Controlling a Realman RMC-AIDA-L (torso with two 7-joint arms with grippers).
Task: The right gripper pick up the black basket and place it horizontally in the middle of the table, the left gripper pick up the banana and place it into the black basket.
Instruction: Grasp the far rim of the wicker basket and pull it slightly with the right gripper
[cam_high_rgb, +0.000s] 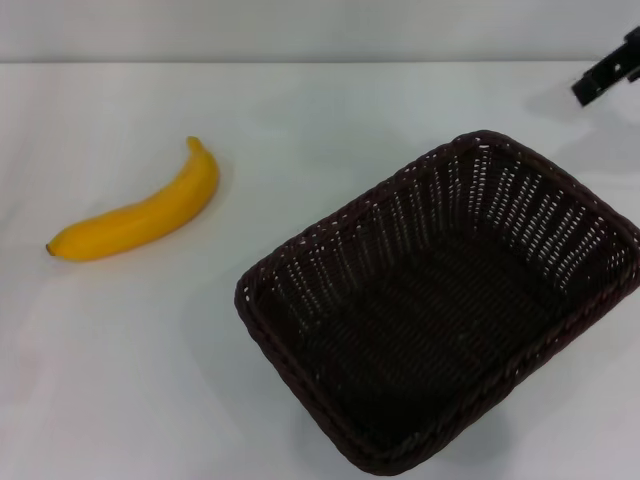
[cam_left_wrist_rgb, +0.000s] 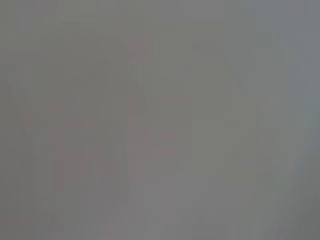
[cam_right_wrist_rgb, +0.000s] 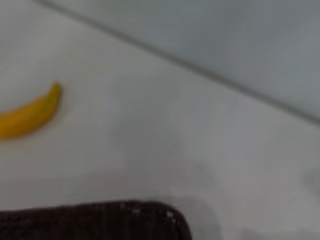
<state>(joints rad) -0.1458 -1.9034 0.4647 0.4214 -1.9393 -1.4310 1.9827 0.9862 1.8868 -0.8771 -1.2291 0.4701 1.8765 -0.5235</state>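
The black basket (cam_high_rgb: 450, 305) sits empty on the white table (cam_high_rgb: 330, 120), toward the right and front, turned at a slant. Its rim also shows in the right wrist view (cam_right_wrist_rgb: 100, 220). The banana (cam_high_rgb: 140, 217) lies on the table at the left, well apart from the basket; it also shows in the right wrist view (cam_right_wrist_rgb: 27, 115). The right gripper (cam_high_rgb: 610, 70) is at the far right edge of the head view, above the table beyond the basket's far corner, touching nothing. The left gripper is out of view; the left wrist view shows only a blank grey surface.
The table's far edge meets a grey wall (cam_high_rgb: 320, 30). Bare tabletop lies between the banana and the basket (cam_high_rgb: 260, 180).
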